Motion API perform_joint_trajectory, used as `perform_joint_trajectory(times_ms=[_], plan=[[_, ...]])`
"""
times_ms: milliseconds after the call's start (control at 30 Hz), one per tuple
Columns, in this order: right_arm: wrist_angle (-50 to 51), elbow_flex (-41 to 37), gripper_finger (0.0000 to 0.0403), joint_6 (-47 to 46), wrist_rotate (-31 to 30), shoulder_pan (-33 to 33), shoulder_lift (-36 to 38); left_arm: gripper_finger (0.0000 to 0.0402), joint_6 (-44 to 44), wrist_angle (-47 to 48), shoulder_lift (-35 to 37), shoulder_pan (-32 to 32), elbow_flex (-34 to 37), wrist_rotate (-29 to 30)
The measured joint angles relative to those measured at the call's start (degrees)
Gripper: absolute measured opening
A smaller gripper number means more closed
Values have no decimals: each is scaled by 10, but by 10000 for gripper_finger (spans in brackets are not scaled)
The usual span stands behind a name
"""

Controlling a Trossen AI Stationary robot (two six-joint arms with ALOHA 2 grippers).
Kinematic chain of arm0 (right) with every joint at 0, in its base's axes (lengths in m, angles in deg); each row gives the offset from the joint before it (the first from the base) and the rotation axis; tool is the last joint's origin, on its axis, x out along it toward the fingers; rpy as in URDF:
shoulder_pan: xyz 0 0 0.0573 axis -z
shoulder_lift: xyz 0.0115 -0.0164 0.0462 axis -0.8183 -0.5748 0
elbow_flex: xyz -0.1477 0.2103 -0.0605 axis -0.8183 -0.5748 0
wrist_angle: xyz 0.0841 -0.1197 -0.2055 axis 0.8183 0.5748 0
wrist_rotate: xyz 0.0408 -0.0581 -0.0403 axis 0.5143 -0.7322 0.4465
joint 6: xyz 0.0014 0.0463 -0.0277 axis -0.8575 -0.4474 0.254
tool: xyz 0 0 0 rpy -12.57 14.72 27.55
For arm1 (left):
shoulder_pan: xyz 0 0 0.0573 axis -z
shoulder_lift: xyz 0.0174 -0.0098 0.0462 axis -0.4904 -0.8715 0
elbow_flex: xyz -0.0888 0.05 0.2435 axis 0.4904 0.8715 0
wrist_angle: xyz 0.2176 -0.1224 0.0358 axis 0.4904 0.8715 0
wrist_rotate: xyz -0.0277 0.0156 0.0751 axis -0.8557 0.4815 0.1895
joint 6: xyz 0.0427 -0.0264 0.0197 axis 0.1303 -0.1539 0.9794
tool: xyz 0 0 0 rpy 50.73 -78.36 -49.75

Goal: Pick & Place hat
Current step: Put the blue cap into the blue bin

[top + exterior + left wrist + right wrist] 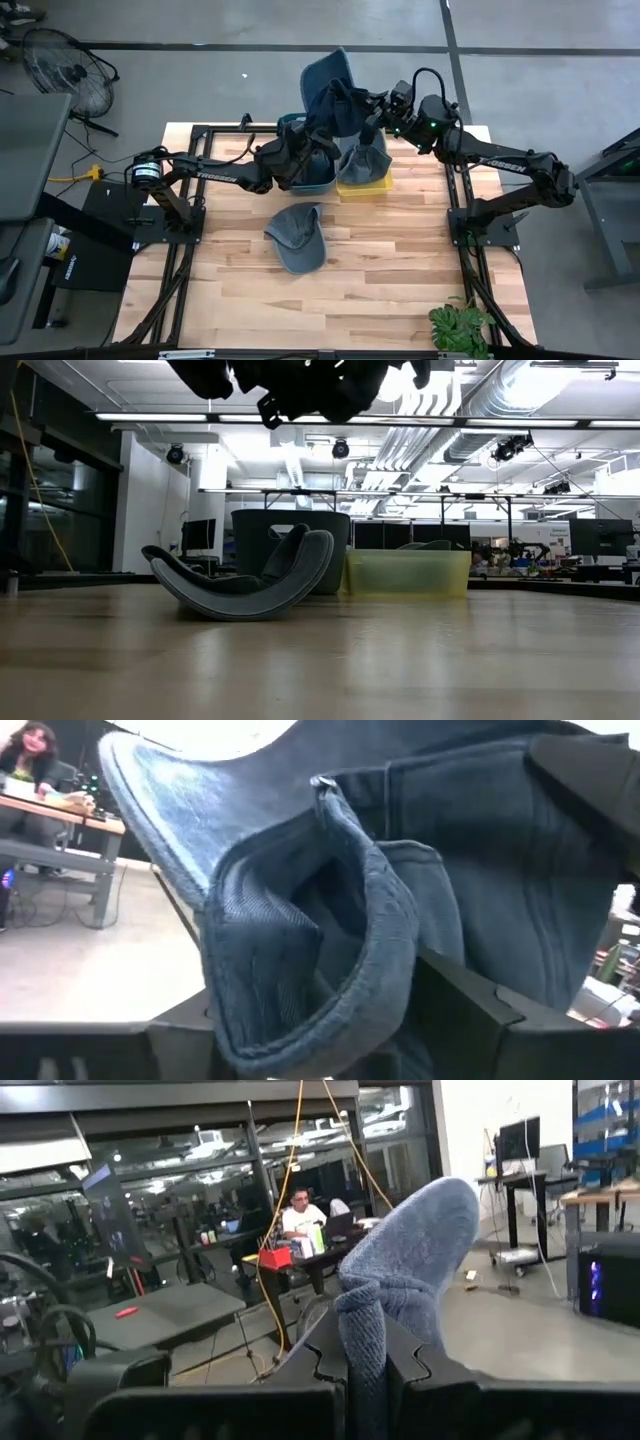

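Observation:
A dark blue hat [330, 82] hangs in the air above the bins at the far side of the table, held by my right gripper. My left gripper [303, 145] comes from the left and is part open around it. My right gripper [372, 112] comes from the right and is shut on blue cloth at the hat's other side. In the left wrist view the hat [400, 870] fills the picture, brim [170, 810] away from the fingers. A grey hat [297, 238] lies on the table by its crown, and another [365, 158] sits in the yellow bin [365, 185]. My left gripper has the hat's bunched crown rim [300, 980] between its two fingers [480, 1020], several layers folded together. The fingers point about level toward the far side. The hat is lifted clear, its brim beyond the fingers. My right gripper pinches a narrow fold of the blue cloth [365, 1340] between its two shut fingers [420, 1380]. The fingers point about level, and the cloth stands up beyond them, clear of the table.
A blue bin [310, 175] stands under my left gripper, beside the yellow bin. Black frame rails [190, 210] run along both sides of the table. A potted plant [460, 328] stands at the near right corner. The wooden top [390, 260] lies bare nearer the front.

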State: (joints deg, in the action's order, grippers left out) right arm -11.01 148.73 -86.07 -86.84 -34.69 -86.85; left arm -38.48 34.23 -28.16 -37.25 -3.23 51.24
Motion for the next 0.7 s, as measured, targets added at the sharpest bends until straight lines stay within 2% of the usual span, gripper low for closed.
perform_joint_trajectory(times_ms=[167,267,400,533,700], plan=[[24,0,3,-6,0,0,0,201,0,0,0,0,0,17],[33,0,3,-6,0,0,0,185,0,0,0,0,0,21],[33,0,10,-5,0,0,0,122,-2,1,0,0,0,21],[38,0,10,5,1,0,0,25,-3,32,0,0,0,17],[51,0,11,10,3,0,0,8,-22,64,0,0,0,3]])
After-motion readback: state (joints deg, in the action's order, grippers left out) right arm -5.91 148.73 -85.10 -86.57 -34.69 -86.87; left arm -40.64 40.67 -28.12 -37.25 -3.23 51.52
